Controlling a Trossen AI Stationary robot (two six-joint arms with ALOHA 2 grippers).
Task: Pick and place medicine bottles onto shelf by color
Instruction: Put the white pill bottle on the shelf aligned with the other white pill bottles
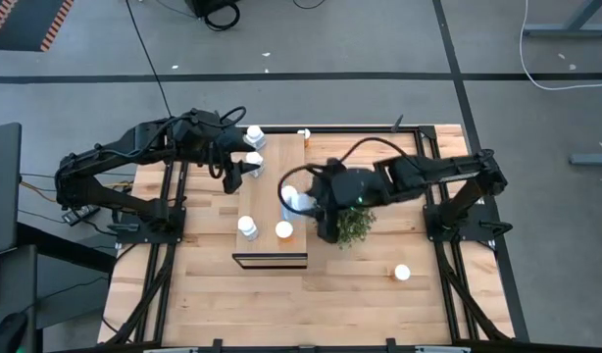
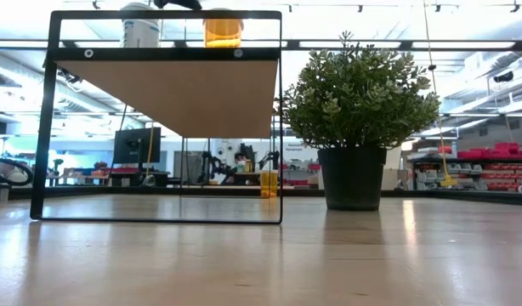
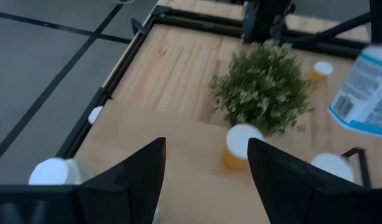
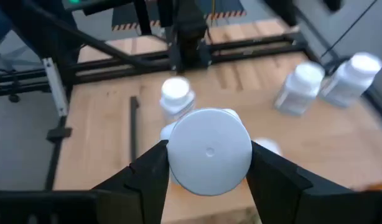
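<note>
The light-wood shelf (image 1: 271, 186) stands mid-table. On it stand white bottles (image 1: 254, 134) (image 1: 254, 159) (image 1: 247, 227) and an orange bottle (image 1: 284, 231). My right gripper (image 1: 297, 203) is over the shelf's right side, shut on a white bottle (image 4: 209, 152). That bottle also shows in the left wrist view (image 3: 365, 93). My left gripper (image 1: 232, 176) is open and empty at the shelf's left edge, its fingers (image 3: 135, 174) apart. Another orange bottle (image 1: 402, 273) stands on the table at the near right. In the low view a white bottle (image 2: 140, 25) and an orange one (image 2: 223, 30) stand on the shelf top. My right gripper pinches the white bottle between its two fingers (image 4: 147, 171), which stand on either side just below the white cap (image 4: 209, 149). The fingers come from the right, slanting down. The bottle hangs cap up, slightly tilted, and its base (image 3: 343, 115) looks clear of the shelf top.
The bushy green potted plant (image 1: 355, 226) stands just right of the shelf, close under my right arm. A small orange bottle (image 1: 303, 133) sits at the shelf's far right corner. Bare tabletop (image 1: 360, 304) lies near and right.
</note>
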